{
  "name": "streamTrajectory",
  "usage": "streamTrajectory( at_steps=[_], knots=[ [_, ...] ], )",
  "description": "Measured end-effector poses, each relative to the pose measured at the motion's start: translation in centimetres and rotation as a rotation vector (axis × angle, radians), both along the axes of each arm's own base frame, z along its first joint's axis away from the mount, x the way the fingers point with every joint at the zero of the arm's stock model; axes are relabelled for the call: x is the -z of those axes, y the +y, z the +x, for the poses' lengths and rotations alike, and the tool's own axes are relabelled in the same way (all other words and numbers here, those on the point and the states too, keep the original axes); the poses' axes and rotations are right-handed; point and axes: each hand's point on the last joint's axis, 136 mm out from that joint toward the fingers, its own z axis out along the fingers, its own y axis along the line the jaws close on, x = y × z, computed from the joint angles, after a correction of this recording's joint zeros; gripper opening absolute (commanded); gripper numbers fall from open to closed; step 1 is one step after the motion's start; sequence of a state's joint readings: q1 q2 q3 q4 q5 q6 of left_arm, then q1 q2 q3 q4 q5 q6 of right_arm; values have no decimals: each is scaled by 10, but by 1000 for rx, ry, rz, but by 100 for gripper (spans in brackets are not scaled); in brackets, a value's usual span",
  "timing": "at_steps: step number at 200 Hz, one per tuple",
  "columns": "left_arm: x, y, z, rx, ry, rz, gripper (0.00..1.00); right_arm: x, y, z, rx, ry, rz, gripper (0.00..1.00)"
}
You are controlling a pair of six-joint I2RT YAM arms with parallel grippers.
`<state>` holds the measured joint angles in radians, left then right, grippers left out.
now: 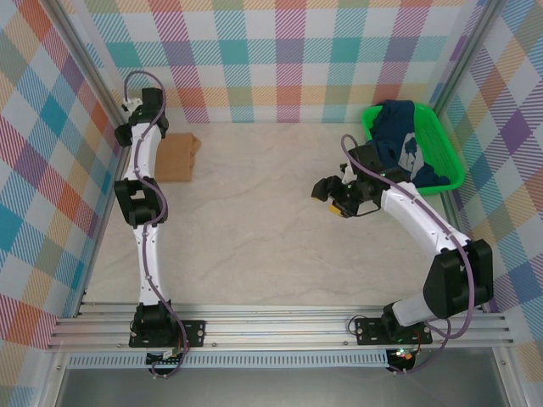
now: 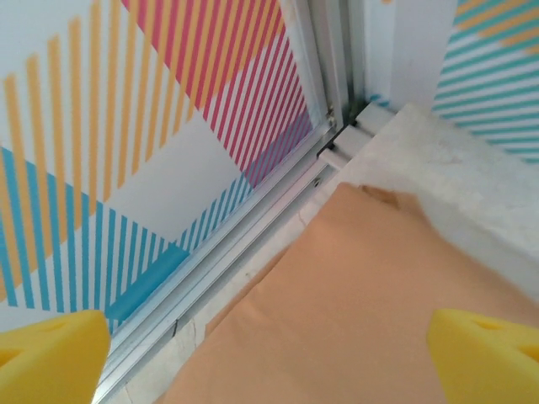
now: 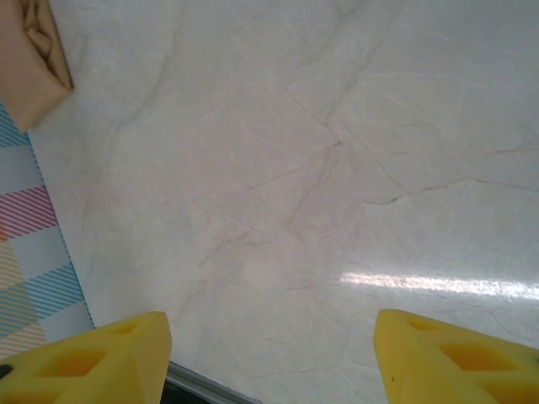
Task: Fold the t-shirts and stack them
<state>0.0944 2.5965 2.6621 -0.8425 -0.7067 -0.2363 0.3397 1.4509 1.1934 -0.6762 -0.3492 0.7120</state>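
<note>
arm bases: both bolted to the rail at 6 o'clock in the top view, left arm at 7, right arm at 5.
table (image 1: 254, 246): pale, marble-like surface, bare across its middle.
right gripper (image 3: 269, 358): just to the 2 o'clock side of the table's centre in the top view, at the end of an arm that bends in from 4 o'clock. its yellow fingertips (image 3: 93, 362) sit at 7 and 5 o'clock of the wrist view, spread well apart, with nothing between them but bare table below.
left gripper (image 2: 271, 358): out at 10 o'clock of the table, the arm stretched along the left wall. its yellow pads (image 2: 55, 358) stand wide apart in the lower corners of the wrist view, pinching nothing, with tan cloth lying below the gap.
tan-orange t-shirt (image 1: 176, 157): folded into a small flat rectangle on the table at 10 o'clock, close to the left wall's metal rail; layered edges show in the left wrist view, and one corner shows at 11 o'clock of the right wrist view. the print cannot be seen.
green basket (image 1: 371, 125): at 2 o'clock, in the far right corner.
navy t-shirt (image 1: 399, 127): bunched and unfolded inside the basket, a pale print partly visible.
walls: checked in pastel colours, at 9, 12 and 3 o'clock.
</note>
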Motion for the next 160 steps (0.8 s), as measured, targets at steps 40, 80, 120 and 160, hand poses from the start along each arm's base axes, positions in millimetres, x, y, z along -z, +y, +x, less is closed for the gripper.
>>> streamTrajectory(
  at_steps=[40, 80, 120, 160],
  knots=[
    [-86, -51, -13, 39, -201, -133, 100, -56, 4, 19, 0, -278, 76, 83],
    [-178, -119, -84, 220, -393, -364, 100, -124, -6, 23, 33, -624, 123, 100],
    [-150, -147, -193, 351, -472, -519, 100, -126, -38, 22, 146, -678, -12, 99],
    [-97, -188, -261, 418, -376, -545, 100, -123, -81, 5, 257, -619, -221, 100]
  ],
)
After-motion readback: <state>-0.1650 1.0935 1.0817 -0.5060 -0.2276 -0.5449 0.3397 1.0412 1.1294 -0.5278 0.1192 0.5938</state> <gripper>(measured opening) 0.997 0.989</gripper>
